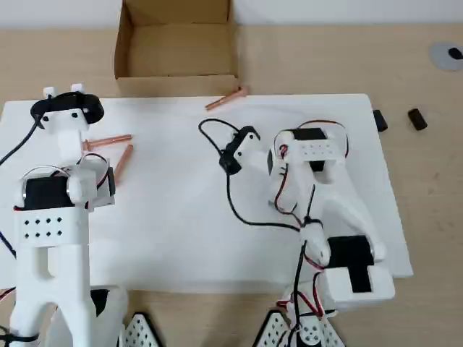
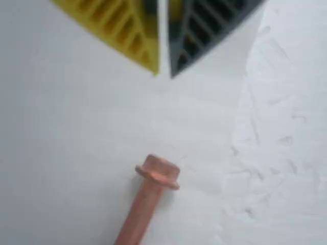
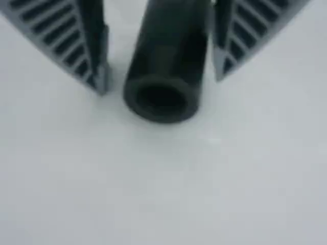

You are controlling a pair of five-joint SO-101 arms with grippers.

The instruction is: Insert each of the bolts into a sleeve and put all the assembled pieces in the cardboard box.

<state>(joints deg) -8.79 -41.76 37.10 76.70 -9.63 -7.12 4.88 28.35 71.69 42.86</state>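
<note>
The right gripper (image 3: 161, 81) has its jaws grasping a black sleeve (image 3: 166, 51) lengthwise, well short of the cardboard box (image 1: 176, 50), open mouth outward. Its hold looks slight near the tips, so a bolt pressed in could drive the sleeve back or tilt it. The left gripper (image 2: 163, 69), jaws clenched on nothing, hangs near a copper bolt (image 2: 153, 191). Closed like that, it would knock the bolt, not take it. The bolt's tail is cut off, and the sleeve's depth in the jaws is hidden.

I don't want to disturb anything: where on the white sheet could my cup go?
Bare: the middle of the white sheet, between the two copper bolts and the right gripper with its black sleeve. Crowded by those bolts and the brown cardboard box.
</note>
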